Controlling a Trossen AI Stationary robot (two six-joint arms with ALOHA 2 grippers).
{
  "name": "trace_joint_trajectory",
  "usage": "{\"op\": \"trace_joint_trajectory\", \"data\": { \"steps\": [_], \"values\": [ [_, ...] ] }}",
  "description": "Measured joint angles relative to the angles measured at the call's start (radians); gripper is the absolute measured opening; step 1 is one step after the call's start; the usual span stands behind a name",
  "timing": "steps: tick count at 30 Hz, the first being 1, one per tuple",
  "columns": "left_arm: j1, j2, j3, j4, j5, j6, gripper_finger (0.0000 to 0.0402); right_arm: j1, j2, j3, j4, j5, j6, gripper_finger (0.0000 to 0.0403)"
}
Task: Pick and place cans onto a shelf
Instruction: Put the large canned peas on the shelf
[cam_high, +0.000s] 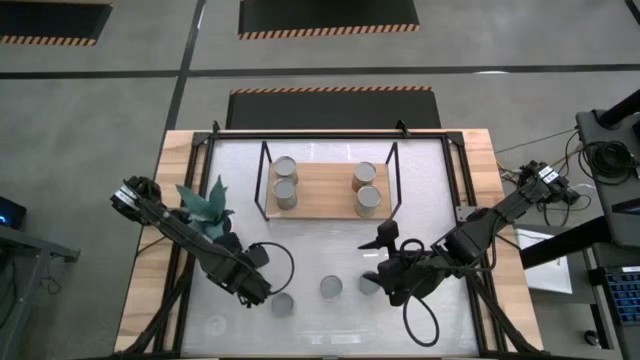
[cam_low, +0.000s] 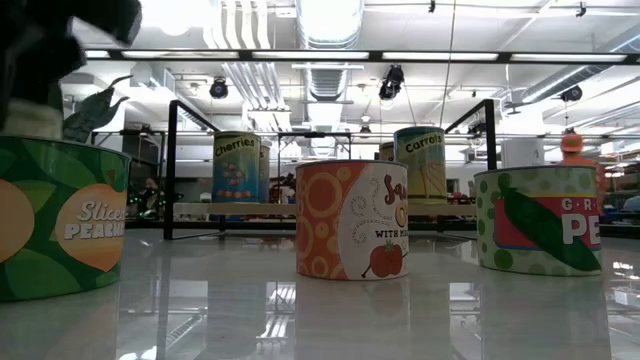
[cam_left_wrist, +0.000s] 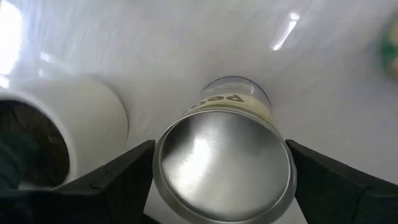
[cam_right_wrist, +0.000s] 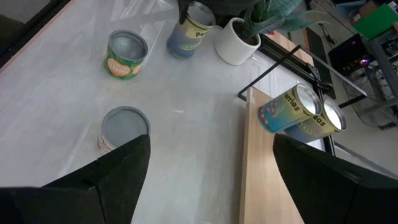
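My left gripper (cam_high: 270, 294) is at the near left of the table, its fingers on either side of a tin (cam_left_wrist: 224, 165) with a round silver top and a label reading "Pea". This tin (cam_high: 283, 303) also shows in the right wrist view (cam_right_wrist: 188, 31). My right gripper (cam_high: 379, 260) is open and empty, well above the table beside two standing tins (cam_high: 331, 288) (cam_high: 368, 284). The shelf (cam_high: 325, 190), a light-wood board in a black frame, carries several upright tins at its left (cam_high: 285, 180) and right (cam_high: 366, 188). My left gripper has the tin between its two fingers (cam_left_wrist: 127, 174), one on each side of the round wall just below the top rim (cam_left_wrist: 160, 163). The fingers come from above, slanting down. The tin stands upright with its base on the table.
A white pot with a teal plant (cam_high: 207, 205) stands just to the far left of my left gripper, close beside the held tin (cam_left_wrist: 74, 118). The shelf's black frame uprights (cam_high: 264, 180) (cam_high: 395, 180) rise at the board's ends. Bare white table lies between the tins and the shelf.
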Motion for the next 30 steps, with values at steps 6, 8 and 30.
{"op": "trace_joint_trajectory", "data": {
  "steps": [6, 8, 30],
  "values": [
    [0.006, 0.0, 0.157, -0.004, -0.113, 0.235, 0.0312, 0.0, 0.0, 0.0, 0.0, 0.0, -0.005, 0.0325],
    [0.012, 0.0, 0.227, -0.002, -0.167, 0.354, 0.0313, 0.0, 0.0, 0.0, 0.0, 0.0, -0.005, 0.0325],
    [0.516, 0.057, 0.453, 0.242, -0.154, 1.382, 0.0313, 0.0, -0.001, 0.0, -0.012, 0.0, -0.003, 0.0325]
  ]
}}
